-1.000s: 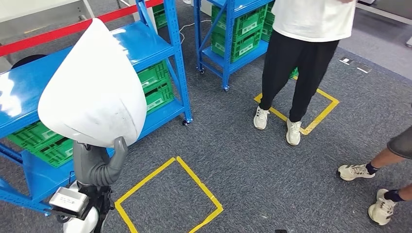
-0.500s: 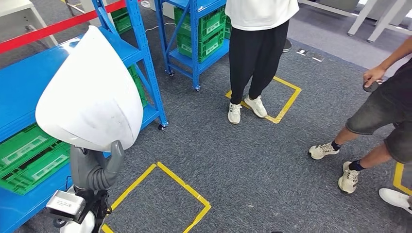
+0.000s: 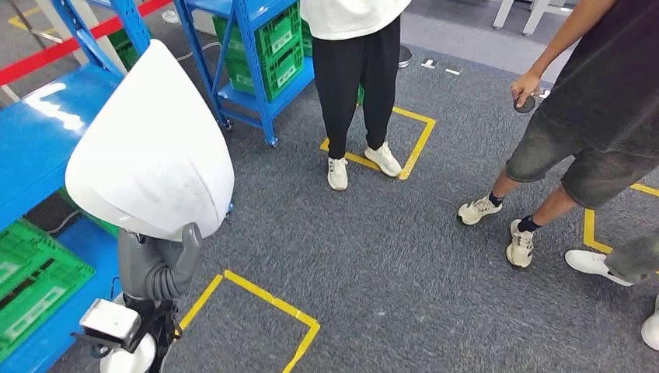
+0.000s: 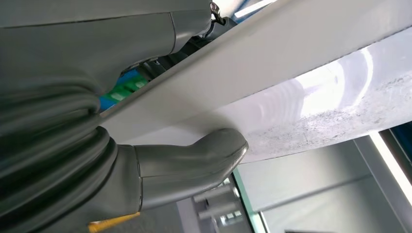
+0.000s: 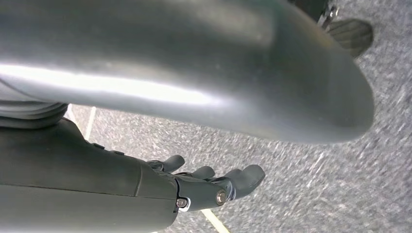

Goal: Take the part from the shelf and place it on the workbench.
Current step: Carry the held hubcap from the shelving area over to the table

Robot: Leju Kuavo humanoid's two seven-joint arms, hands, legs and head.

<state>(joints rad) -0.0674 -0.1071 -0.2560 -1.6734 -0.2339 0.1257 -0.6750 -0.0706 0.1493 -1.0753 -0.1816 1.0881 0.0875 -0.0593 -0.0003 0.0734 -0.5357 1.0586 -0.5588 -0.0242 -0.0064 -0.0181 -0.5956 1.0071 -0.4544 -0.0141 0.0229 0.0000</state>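
Note:
The part [image 3: 151,148] is a large white cone-shaped shell with a scuffed surface, held upright in the left of the head view. My left hand [image 3: 159,268] grips it from below, its grey thumb raised against the shell's lower edge. In the left wrist view the thumb [image 4: 194,165] presses on the part [image 4: 316,97]. My right hand [image 5: 209,187] hangs over the grey carpet with its fingers apart and nothing in them.
A blue shelf [image 3: 47,132] with green crates [image 3: 31,280] stands at my left, a second blue shelf [image 3: 249,47] behind it. Three people stand ahead, one in black trousers [image 3: 353,70], one in shorts [image 3: 598,109], one only partly in view. Yellow tape squares [image 3: 256,291] mark the carpet.
The whole view has swung to the right: the shelves slide off to the left and a second person comes further into view. The part stays in my left hand.

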